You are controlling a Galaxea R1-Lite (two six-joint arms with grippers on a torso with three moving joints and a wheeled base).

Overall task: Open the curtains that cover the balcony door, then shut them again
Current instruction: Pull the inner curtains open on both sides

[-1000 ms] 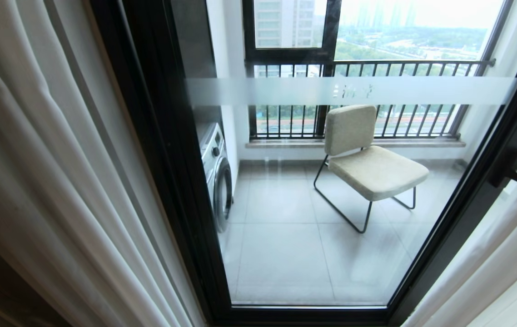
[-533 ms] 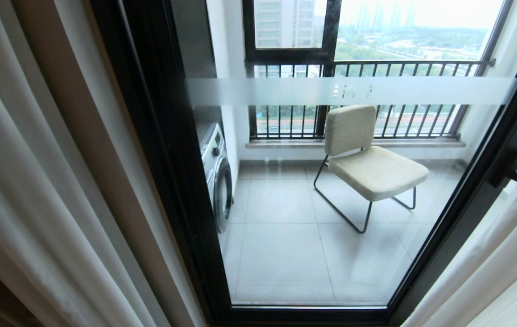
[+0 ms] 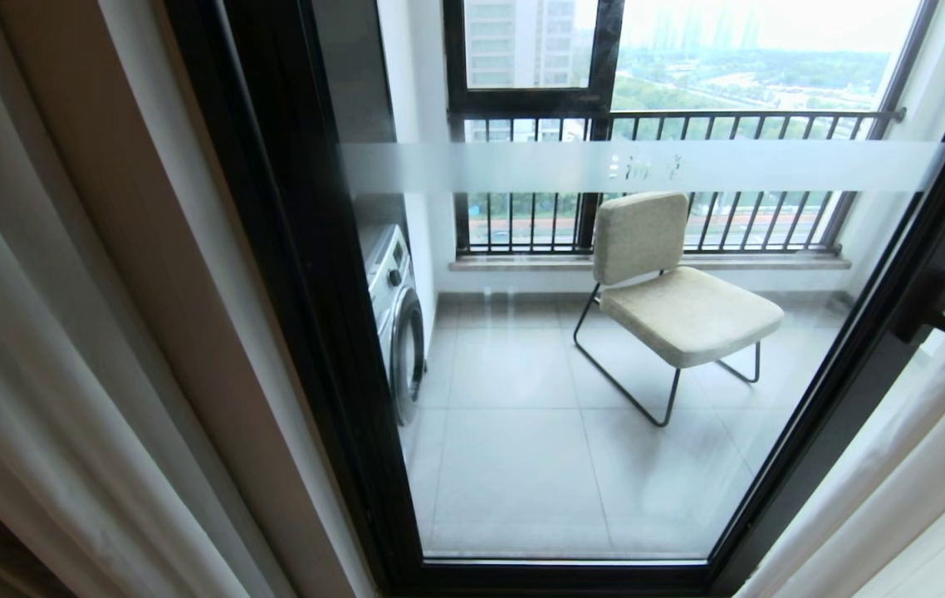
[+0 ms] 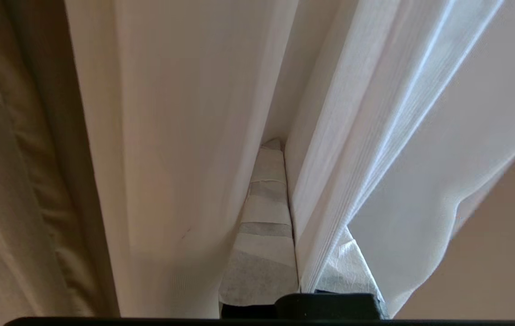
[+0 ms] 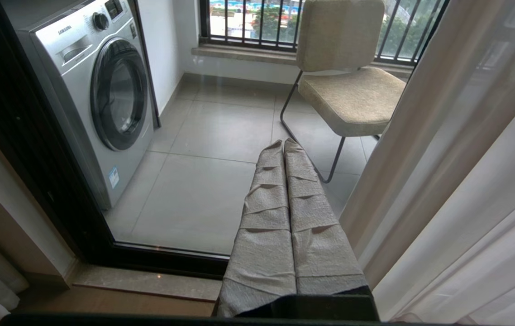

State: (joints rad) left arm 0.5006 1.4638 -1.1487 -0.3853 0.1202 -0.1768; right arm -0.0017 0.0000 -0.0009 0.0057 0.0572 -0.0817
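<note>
The curtains (image 3: 41, 349) hang in cream folds, bunched left of the bare balcony door (image 3: 605, 349), with more at its right. The left claw (image 4: 280, 149) is shut on a sheer fold that hides one finger; the right claw (image 5: 283, 146) hangs shut, empty

Sheer curtains (image 4: 352, 136) hide one finger of the left claw (image 4: 280, 149), tip included

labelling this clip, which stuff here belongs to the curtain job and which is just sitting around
Part of the job:
- cream and sheer white floor-length curtains
- dark-framed glass balcony door
- left gripper, shut on the curtains
- right gripper, shut, holding nothing

Just there:
- beige cushioned chair
- silver front-loading washing machine
- black balcony railing
</note>
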